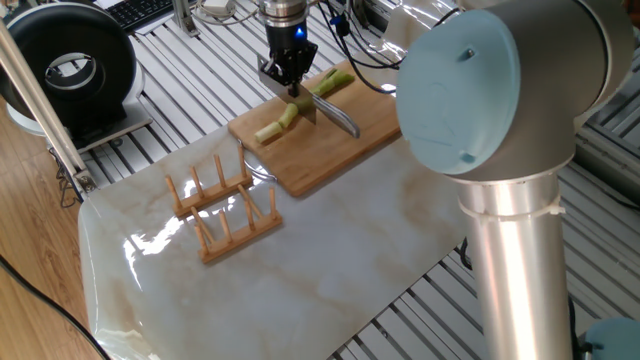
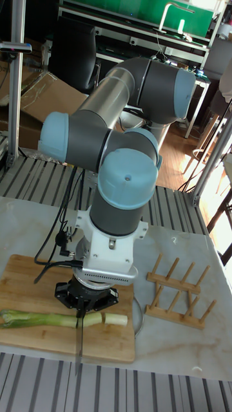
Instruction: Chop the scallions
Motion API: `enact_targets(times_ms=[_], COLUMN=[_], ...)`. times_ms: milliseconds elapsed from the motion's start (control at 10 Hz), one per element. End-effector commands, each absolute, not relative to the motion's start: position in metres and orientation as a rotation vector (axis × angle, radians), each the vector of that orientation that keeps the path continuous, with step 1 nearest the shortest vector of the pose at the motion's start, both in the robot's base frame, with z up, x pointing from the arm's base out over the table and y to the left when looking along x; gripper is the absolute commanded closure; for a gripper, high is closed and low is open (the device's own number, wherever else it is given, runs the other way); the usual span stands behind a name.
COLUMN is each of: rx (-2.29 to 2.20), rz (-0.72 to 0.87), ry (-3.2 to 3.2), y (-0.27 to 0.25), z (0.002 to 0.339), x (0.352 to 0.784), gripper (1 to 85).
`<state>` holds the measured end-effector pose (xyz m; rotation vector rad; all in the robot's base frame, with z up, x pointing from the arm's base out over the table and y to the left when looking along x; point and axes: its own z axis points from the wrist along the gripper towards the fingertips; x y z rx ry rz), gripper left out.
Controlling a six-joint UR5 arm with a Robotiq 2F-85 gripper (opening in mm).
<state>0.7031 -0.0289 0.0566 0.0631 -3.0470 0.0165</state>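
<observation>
Standing by the fixed view, I see the gripper [image 1: 288, 76] hanging straight over the bamboo cutting board [image 1: 322, 142], its jaws closed on the top of a knife [image 1: 312, 108] blade that points down at the board. The scallions [image 1: 300, 104] lie directly beneath it, the long axis running diagonally from the pale end at the near left to the green end at the far right, so the blade crosses the stalk roughly square, about a third of the way in from the pale end. I count one stalk, one knife, one board, one wooden dish rack [image 1: 225, 207] well apart on the marble table [image 1: 330, 260], and a single arm.

From the tall fixed view, the gripper [image 2: 84, 299] sits just above the scallions [image 2: 61, 318], which lie left to right across the cutting board [image 2: 38, 341]. The knife [image 2: 78, 344] hangs edge-on and meets the stalk near its whitish right end; a short piece on the right looks nearly parted, though I cannot tell if the cut is through. The jaws themselves are hidden under the wrist here. One dish rack [image 2: 180, 293] stands to the right.
</observation>
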Motion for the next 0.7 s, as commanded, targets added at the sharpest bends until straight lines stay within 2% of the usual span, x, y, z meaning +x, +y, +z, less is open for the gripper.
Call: enact_targets(times_ms=[0, 300, 600], rx=[0.044, 0.177, 0.263], rz=[0.013, 0.014, 0.029], ry=[-3.053, -3.019, -3.009], y=[-0.023, -0.033, -0.049], z=[0.057, 0.077, 0.066], x=[0.703, 0.698, 0.695], gripper=[84.3, 84.3, 84.3])
